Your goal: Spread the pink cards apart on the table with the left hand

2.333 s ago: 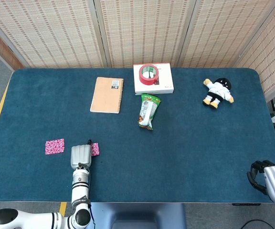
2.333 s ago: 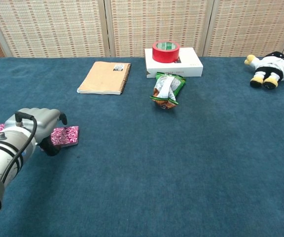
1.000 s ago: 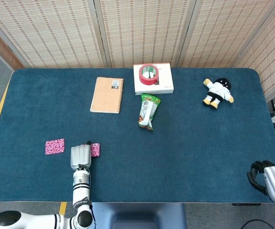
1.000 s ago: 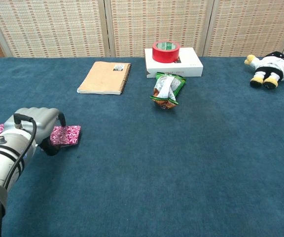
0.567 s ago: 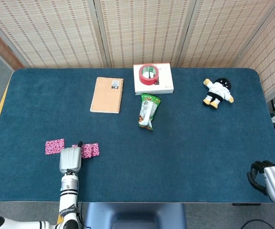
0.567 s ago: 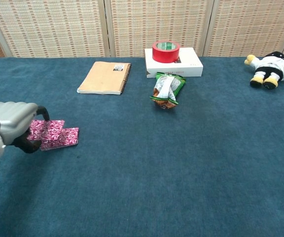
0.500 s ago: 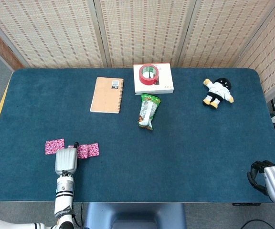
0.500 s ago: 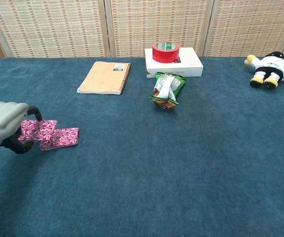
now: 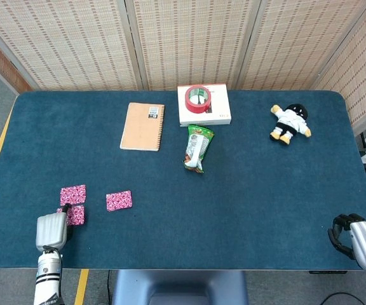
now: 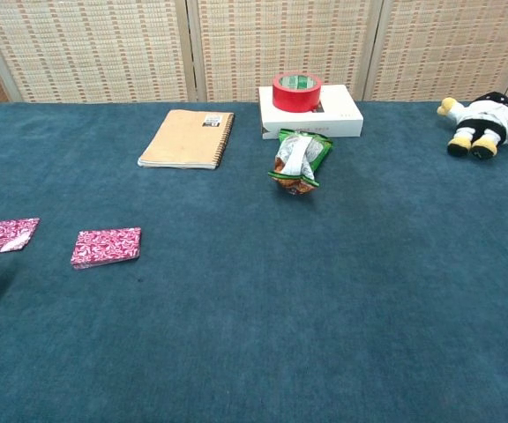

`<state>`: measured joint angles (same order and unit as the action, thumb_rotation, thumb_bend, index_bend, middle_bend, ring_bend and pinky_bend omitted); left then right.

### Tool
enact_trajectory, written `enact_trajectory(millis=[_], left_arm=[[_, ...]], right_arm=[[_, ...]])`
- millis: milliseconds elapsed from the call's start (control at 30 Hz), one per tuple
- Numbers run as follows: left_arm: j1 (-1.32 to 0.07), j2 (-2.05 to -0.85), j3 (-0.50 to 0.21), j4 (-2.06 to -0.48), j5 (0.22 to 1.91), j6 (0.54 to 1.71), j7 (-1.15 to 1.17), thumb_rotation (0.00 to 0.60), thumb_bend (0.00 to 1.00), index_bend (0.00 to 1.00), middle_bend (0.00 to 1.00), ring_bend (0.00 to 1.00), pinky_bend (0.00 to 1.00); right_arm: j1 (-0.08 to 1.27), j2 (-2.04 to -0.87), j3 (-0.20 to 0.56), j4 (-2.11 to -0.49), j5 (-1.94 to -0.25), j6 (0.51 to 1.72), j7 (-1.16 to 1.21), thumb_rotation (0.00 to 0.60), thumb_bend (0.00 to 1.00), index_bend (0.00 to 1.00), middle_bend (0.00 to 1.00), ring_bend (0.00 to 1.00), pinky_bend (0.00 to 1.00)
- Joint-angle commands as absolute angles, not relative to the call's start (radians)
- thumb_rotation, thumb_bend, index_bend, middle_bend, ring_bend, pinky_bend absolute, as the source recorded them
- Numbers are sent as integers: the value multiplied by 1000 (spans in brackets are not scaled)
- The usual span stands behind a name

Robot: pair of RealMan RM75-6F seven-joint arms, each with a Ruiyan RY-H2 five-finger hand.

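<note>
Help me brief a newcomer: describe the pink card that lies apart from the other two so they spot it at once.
On the blue table, look toward its near left corner. Three pink cards are there; this pink card is the rightmost, alone on the cloth, while one of the other two lies farther left and the left hand holds the other.

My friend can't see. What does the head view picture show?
Two pink cards lie on a blue table, the left hand holding a third above it. Farther back sit a notebook, red tape on a box, a snack and a doll.

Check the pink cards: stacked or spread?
Spread. Head view shows three pink cards apart: one right, one left, a third at the left hand.
</note>
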<state>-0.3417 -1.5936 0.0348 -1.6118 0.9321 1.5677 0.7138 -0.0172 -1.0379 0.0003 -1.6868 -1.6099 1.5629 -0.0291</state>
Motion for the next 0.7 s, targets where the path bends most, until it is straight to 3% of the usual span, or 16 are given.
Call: enact_trajectory(millis=[33,267,500,700], left_arm=[[-309,-1582,59,-1588,965,1562,683,600,403,507,1000,1000,1000],[-275,-1591,57,-1542,997,1531,649,600,403,503,1000,1000,1000],[-267,-1616,32,-1486,995,1482,655,600,401,378,1000,1000,1000],[-257,-1627,15,-1473,998,1463,675,600,392,347,1000,1000,1000]], right_arm=[[-17,-1039,1,-1686,-1609,1563,-29,600,329,738,628,563,817],[-15,-1039,0,-1687,-1608,1557,-34,600,328,738,628,563,816],[-15,-1040,0,-1687,-1605,1555,-36,600,329,738,628,564,817],[-15,-1040,0,-1687,-1607,1555,-36,600,329,738,628,563,816]])
